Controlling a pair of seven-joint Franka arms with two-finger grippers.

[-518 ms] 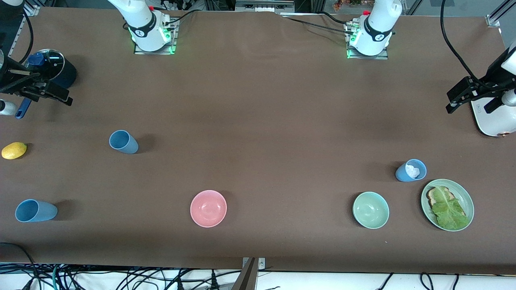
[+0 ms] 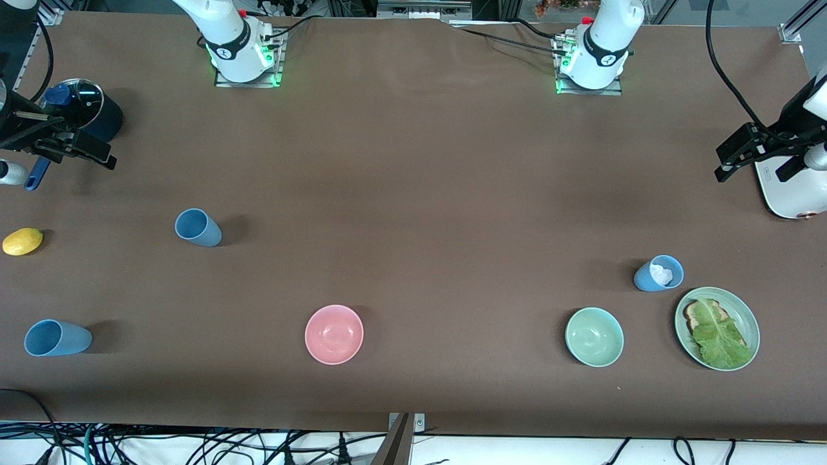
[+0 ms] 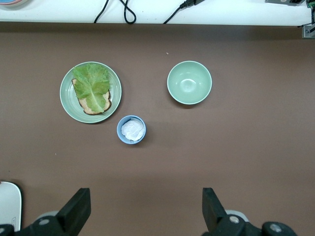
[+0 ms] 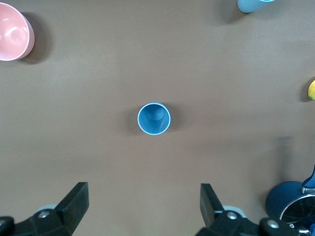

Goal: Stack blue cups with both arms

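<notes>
Three light-blue cups stand upright on the brown table. One cup is toward the right arm's end and also shows in the right wrist view. A second cup is nearer the front camera. A third cup, with something white inside, stands beside the plate toward the left arm's end. My right gripper is open and empty, up over the table by the saucepan. My left gripper is open and empty, up over the table by the white appliance.
A pink bowl and a green bowl sit near the front edge. A green plate holds toast and lettuce. A lemon, a navy lidded saucepan and a white appliance sit at the table's ends.
</notes>
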